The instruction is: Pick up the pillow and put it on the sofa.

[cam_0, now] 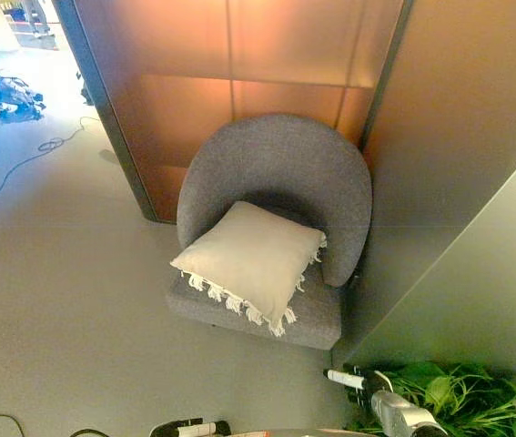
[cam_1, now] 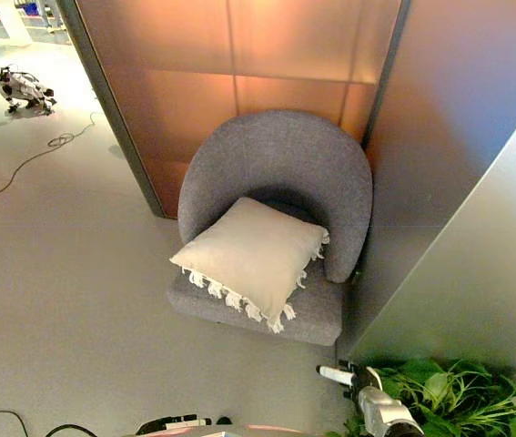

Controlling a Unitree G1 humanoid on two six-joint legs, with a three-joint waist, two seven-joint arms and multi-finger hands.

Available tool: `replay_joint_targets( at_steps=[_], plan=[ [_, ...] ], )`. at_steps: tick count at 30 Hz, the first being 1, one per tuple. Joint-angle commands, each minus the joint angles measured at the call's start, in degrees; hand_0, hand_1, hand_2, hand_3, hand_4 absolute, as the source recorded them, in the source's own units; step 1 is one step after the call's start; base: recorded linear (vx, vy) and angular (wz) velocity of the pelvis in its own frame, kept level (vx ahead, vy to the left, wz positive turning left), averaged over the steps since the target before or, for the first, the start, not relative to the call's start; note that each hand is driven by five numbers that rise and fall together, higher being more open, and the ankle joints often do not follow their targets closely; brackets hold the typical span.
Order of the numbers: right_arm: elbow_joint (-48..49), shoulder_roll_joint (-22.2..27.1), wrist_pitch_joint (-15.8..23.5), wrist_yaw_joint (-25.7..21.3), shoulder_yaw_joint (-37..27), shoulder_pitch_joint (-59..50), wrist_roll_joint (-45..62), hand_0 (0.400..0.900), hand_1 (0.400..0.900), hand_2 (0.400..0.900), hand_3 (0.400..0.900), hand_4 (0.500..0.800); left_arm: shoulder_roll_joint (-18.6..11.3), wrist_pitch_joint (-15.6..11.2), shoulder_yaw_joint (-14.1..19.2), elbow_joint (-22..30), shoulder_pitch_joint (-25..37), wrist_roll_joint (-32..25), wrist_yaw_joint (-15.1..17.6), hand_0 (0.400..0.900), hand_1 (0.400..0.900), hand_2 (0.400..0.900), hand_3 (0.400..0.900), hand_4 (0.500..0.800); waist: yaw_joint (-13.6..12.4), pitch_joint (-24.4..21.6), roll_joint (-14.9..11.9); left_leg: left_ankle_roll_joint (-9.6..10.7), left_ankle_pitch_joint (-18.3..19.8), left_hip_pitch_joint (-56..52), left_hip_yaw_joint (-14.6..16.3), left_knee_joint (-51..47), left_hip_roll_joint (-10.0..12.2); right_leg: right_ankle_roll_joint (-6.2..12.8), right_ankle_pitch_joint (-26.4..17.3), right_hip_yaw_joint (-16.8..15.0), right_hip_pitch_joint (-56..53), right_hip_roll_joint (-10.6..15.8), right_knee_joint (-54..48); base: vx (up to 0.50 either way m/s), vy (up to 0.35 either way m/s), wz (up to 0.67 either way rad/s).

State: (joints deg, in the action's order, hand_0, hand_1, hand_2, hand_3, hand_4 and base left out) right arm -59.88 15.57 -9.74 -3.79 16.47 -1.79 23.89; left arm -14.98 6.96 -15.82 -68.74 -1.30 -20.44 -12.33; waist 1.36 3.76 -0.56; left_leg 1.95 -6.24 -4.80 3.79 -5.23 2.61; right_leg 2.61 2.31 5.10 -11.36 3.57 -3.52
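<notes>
Cream pillow (cam_0: pixel 250 260) on grey sofa (cam_0: pixel 280 173), well apart from right hand (cam_0: pixel 350 381)

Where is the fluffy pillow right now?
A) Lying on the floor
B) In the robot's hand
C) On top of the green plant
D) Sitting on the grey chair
D: the cream pillow with its white fringe lies on the seat of the round grey chair, leaning toward the backrest, with neither hand touching it.
</notes>
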Motion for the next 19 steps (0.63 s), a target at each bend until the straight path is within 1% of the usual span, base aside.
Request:
replay_joint_targets(
  at_steps=[1,2,4,7,11,19],
  plan=[
    [-8.6,-1.0,-1.0,2.3,-3.3,-3.2,-2.5,0.900,0.900,0.900,0.900,0.800,2.7,-1.2,-1.3,-2.6,4.6,0.7,-2.8,0.900,0.900,0.900,0.900,0.800,-1.1,0.2,-0.1,-1.4,9.0,-2.7,-0.5,1.2,-3.2,1.72,0.0,0.9,4.9,-1.2,3.7,0.00,0.000,0.00],
    [-10.6,-1.1,-2.2,3.9,-4.1,-2.9,-2.8,0.900,0.900,0.900,0.900,0.800,2.5,-1.1,-1.0,-2.9,4.8,1.3,-3.3,0.900,0.900,0.900,0.900,0.800,-1.1,-0.1,-0.1,-1.5,9.1,-2.7,-0.6,1.2,-3.3,1.75,0.0,0.9,4.9,-1.2,3.7,-0.02,-0.007,-0.03],
    [-11.5,-1.1,-3.1,4.6,-4.3,-2.8,-3.0,0.900,0.900,0.900,0.900,0.800,2.4,-1.2,-0.8,-3.1,4.8,1.7,-3.6,0.900,0.900,0.900,0.900,0.800,-1.1,-0.1,-0.1,-1.6,9.1,-2.7,-0.7,1.3,-3.4,1.73,0.0,0.8,4.9,-1.2,3.8,0.00,0.003,-0.02],
    [-13.3,-1.4,-3.4,5.4,-4.6,-2.4,-3.4,0.900,0.900,0.900,0.900,0.800,2.3,-1.2,-0.6,-3.3,4.7,2.3,-4.1,0.900,0.900,0.900,0.900,0.800,-1.1,-0.4,0.0,-1.7,9.2,-2.9,-0.9,1.4,-3.5,1.71,0.1,0.4,5.0,-1.3,4.1,-0.01,0.008,-0.08],
    [-13.6,-1.6,-1.8,5.2,-4.9,-2.4,-3.8,0.900,0.900,0.900,0.900,0.800,2.5,-1.3,-0.7,-3.5,4.7,2.4,-3.9,0.900,0.900,0.900,0.900,0.800,-1.0,-0.7,0.2,-1.9,9.3,-3.1,-1.3,1.4,-3.6,1.67,0.0,-0.1,4.9,-1.5,4.1,0.00,0.008,-0.08],
    [-14.0,-1.5,-0.6,5.4,-4.9,-2.0,-5.3,0.900,0.900,0.900,0.900,0.800,2.5,-1.4,-0.5,-3.5,4.3,1.6,-3.7,0.900,0.900,0.900,0.900,0.800,-1.0,-1.0,0.4,-2.1,9.4,-3.1,-2.0,1.5,-4.0,1.63,0.1,-0.6,4.9,-1.6,4.1,0.00,0.003,-0.06]
  ],
)
